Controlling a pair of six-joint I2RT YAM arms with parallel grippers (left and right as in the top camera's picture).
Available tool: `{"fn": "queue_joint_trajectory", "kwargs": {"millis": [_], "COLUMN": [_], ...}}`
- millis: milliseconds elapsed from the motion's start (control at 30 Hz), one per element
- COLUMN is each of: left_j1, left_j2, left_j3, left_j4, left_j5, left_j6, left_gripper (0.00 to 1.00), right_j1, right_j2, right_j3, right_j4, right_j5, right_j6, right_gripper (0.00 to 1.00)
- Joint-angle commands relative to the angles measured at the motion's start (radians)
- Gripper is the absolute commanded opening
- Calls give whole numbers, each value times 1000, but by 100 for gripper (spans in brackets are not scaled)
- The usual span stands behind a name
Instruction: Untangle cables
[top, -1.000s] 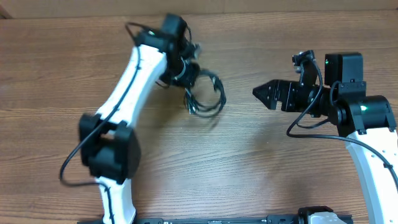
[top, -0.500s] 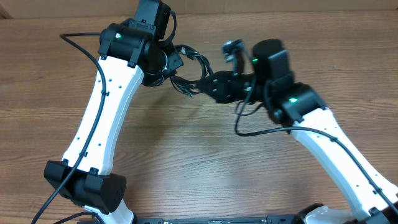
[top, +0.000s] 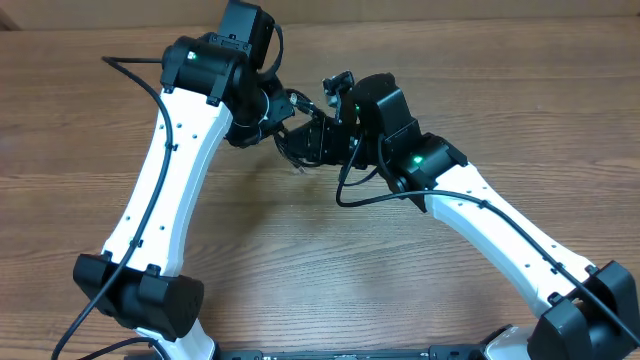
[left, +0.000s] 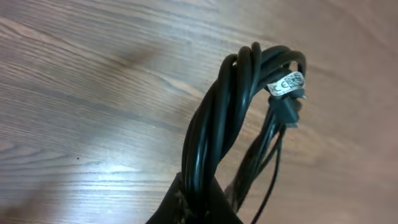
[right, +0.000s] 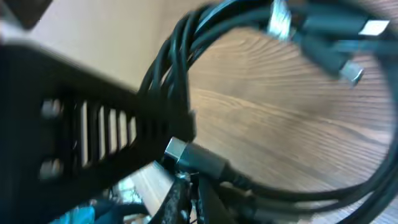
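Black cables (left: 233, 99), one twisted bundle of several strands, are sitting over the wooden table (top: 300, 250) in the upper middle of the overhead frame. Two grippers are meeting there, the left gripper (top: 278, 122) pinching the bundle tight and the right gripper (top: 300, 142) clamping fully closed on its strands.

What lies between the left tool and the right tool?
Only the cables: the overhead view shows the black bundle bridging the short gap from the left tool to the right tool.

Both arms stretched forward and angled inward, left hand (top: 283, 120) clamped closed, right hand (top: 299, 143) closed, hands nearly meeting
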Motion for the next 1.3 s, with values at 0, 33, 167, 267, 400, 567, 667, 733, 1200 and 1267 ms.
{"fn": "queue_joint_trajectory", "kwargs": {"millis": [0,33,167,267,400,567,667,733,1200,1267], "left_j1": [-16,-16,-13,22,64,69,69,69,29,14], "left_j2": [-7,-7,-7,-7,-7,-7,-7,-7,-5,-5], "left_j3": [7,7,7,7,7,7,7,7,7,7], "left_j4": [-12,-12,-7,-7,0,12,13,13,-1,7], "left_j5": [214,251,434,338,45,234,360,483,523,523], "left_j6": [192,235,420,443,551,935,975,965,686,652], "left_gripper": [4,4,4,4,4,4,4,4,4,4], "right_j1": [-2,-2,-2,-45,-171,-262,-259,-255,-193,-157], "right_j2": [23,23,24,14,-90,-215,-177,-156,-63,-33], "right_j3": [18,18,18,18,19,19,19,19,19,19], "right_j4": [-21,-25,-70,-95,-56,-240,-351,-348,-234,-216], "right_j5": [166,183,201,168,-112,-172,-148,-148,53,55], "right_j6": [47,47,45,41,-37,-215,-322,-313,-143,-129], "right_gripper": [4,4,4,4,14,43,45,24,4,4]}}
